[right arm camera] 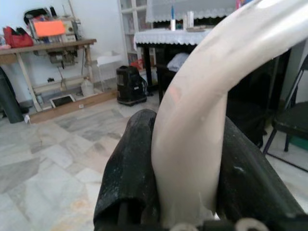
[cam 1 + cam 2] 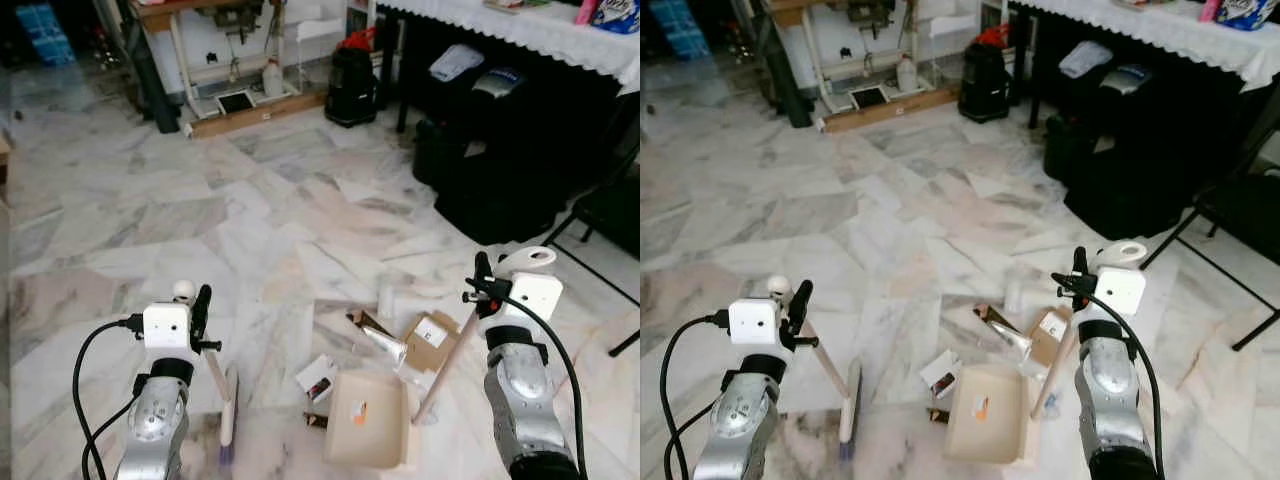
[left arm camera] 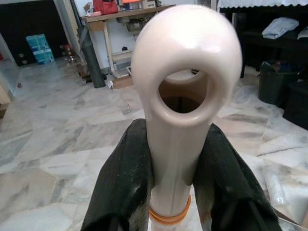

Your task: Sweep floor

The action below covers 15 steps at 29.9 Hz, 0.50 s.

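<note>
Now, to sweep well, drag the brush (image 2: 228, 415) low toward the dustpan (image 2: 370, 418), whose mouth should stay flat on the floor (image 2: 250, 200). The brush hangs just below the left pincer (image 2: 201, 312), clamped on its handle; the dustpan sits below the right pincer (image 2: 481, 280), closed on its stick. Scattered boxes (image 2: 430, 340) lie between them.

Left gripper (image 3: 173, 192) and right gripper (image 1: 190, 187) raised forward, fingers (image 3: 120, 187) clamped on handles.
</note>
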Available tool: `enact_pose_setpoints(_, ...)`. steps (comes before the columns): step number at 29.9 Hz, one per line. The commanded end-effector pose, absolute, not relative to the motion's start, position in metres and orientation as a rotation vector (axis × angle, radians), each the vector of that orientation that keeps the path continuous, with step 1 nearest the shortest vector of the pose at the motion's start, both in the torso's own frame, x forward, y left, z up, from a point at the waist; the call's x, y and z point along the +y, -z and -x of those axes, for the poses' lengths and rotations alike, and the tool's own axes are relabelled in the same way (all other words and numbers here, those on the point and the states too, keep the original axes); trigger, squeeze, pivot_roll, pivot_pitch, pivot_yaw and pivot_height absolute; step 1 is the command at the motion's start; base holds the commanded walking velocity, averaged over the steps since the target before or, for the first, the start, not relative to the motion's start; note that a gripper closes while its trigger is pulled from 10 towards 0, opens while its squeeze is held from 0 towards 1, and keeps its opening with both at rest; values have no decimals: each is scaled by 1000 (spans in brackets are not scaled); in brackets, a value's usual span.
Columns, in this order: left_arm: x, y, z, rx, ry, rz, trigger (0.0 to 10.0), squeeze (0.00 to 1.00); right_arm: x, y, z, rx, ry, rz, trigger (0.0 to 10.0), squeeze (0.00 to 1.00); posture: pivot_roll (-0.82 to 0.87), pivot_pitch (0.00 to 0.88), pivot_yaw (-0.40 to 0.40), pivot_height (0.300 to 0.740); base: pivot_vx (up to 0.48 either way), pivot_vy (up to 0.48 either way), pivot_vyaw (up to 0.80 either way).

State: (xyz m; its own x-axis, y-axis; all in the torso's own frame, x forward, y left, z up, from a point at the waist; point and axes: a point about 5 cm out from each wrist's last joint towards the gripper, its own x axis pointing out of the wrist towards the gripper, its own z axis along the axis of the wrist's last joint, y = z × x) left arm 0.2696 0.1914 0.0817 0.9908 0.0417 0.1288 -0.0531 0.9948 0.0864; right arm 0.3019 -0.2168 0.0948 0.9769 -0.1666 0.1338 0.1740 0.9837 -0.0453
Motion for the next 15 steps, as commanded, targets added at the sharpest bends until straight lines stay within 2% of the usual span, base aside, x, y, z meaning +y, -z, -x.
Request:
enact_pose_setpoints(1, 192, -90, -272, -163, -45, -100, 10000, 0, -218, -106, -304, -184, 175, 65, 10000, 0, 18, 13, 27, 740, 0, -266, 0)
enact_pose_setpoints(15, 192, -90, -272, -163, -48, -104, 10000, 0, -217, -105, -304, -179, 163, 67, 10000, 0, 17, 13, 28, 740, 0, -265, 0)
